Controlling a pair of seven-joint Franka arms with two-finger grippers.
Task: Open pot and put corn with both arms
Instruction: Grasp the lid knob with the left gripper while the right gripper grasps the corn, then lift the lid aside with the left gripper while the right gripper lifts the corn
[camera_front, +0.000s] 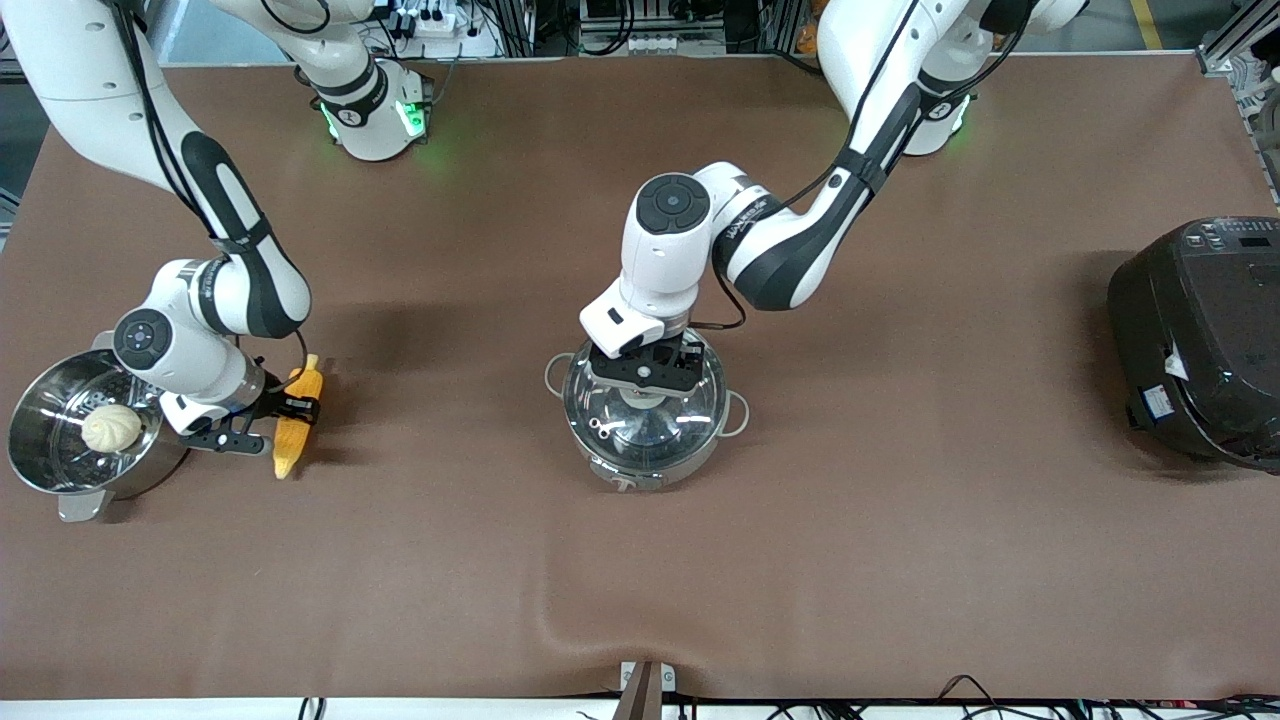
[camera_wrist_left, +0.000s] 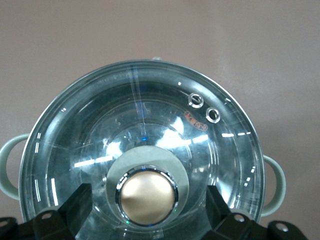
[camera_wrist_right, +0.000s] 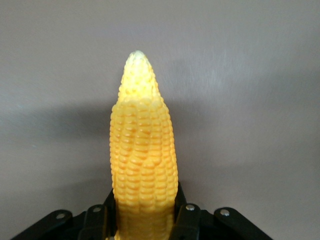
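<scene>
The steel pot stands mid-table with its glass lid on. My left gripper hangs just over the lid. Its fingers stand wide apart on either side of the copper-coloured knob, open and not touching it. The yellow corn is at the right arm's end of the table, beside the steamer pot. My right gripper is shut on the corn's thick part. Its tapered tip points away from the wrist. I cannot tell whether the corn rests on the table or is just off it.
A steel steamer pot holding a white bun stands close beside my right gripper. A big black cooker sits at the left arm's end of the table. The brown mat has a small ridge near its front edge.
</scene>
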